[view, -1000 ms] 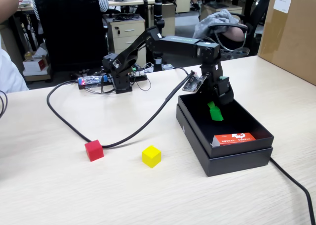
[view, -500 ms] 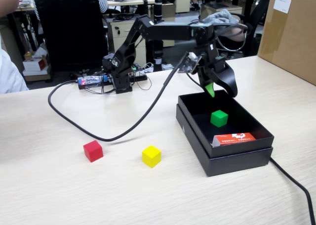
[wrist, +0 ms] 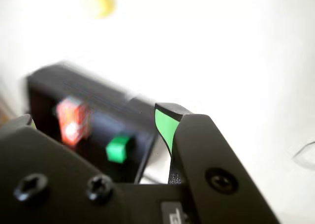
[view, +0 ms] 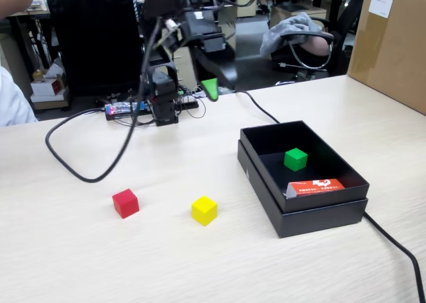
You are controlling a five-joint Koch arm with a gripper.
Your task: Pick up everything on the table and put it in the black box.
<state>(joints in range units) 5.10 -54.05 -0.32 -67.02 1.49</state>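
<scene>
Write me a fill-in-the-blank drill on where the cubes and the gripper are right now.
1. The cube lying inside the black box is ____.
2. The cubes on the table number ____.
3. In the fixed view the yellow cube lies to the ____ of the red cube.
4. The gripper holds ____.

Missing words: green; two; right; nothing

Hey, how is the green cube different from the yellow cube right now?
The green cube lies inside the black box, near the orange-red packet; the yellow cube sits out on the table, left of the box in the fixed view, beside the red cube. So the green one is put away and the yellow one is not. Both look alike in size and shape, and the pincer touches neither.
</scene>
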